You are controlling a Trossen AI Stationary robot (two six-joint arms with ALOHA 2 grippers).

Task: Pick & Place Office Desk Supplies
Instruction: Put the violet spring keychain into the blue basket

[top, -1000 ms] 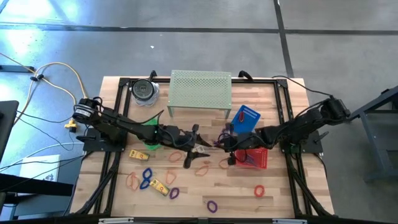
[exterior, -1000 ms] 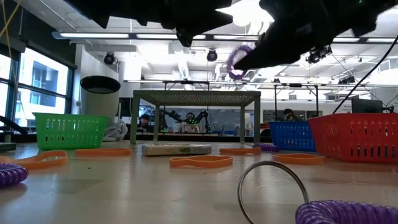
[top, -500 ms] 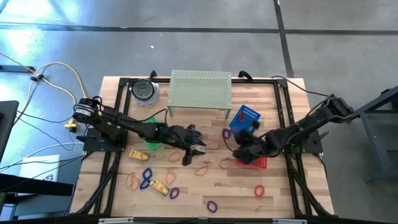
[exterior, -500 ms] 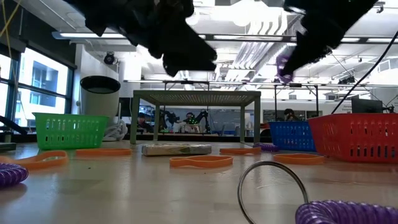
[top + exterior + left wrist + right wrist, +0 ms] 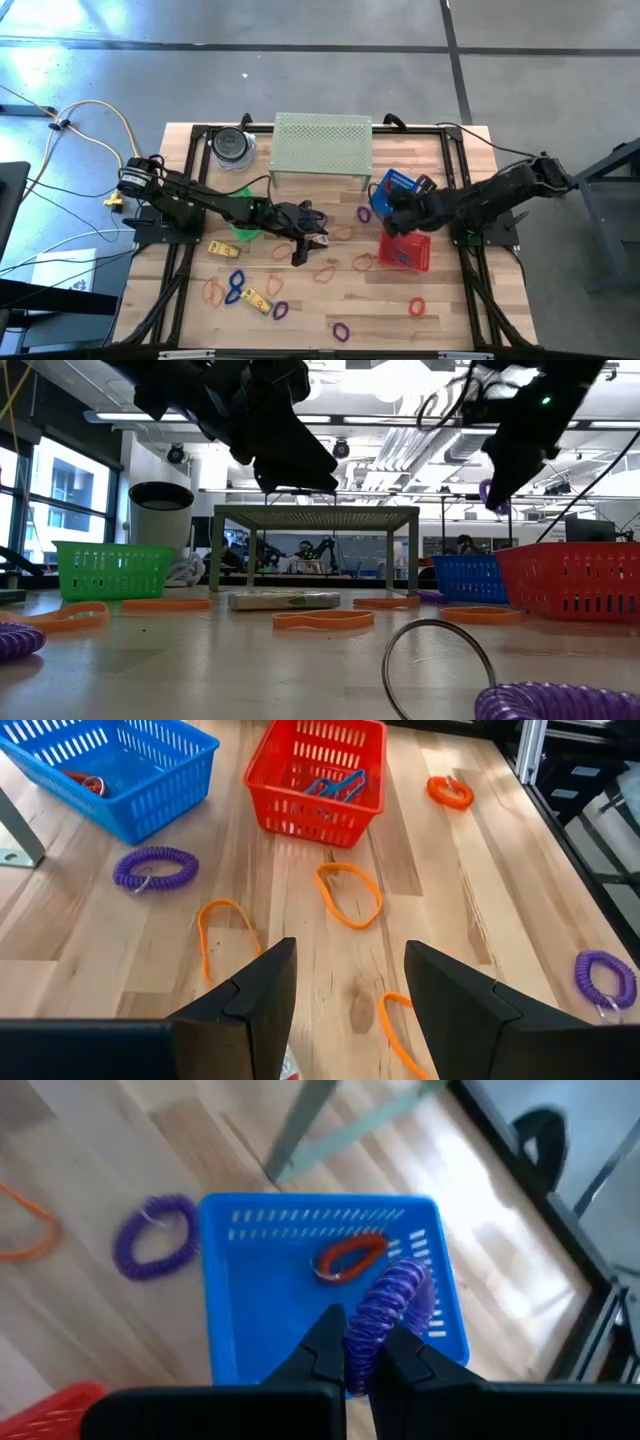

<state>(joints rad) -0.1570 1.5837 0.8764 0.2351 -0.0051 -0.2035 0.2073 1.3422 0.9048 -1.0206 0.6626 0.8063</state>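
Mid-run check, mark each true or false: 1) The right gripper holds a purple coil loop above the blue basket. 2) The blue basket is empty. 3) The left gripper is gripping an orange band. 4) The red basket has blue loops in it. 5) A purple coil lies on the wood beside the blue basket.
1) True: the right gripper is shut on the purple coil loop over the blue basket.
2) False: a red loop lies inside.
3) False: the left gripper is open and empty above the table.
4) True: blue loops lie in the red basket.
5) True: a purple coil lies beside it.
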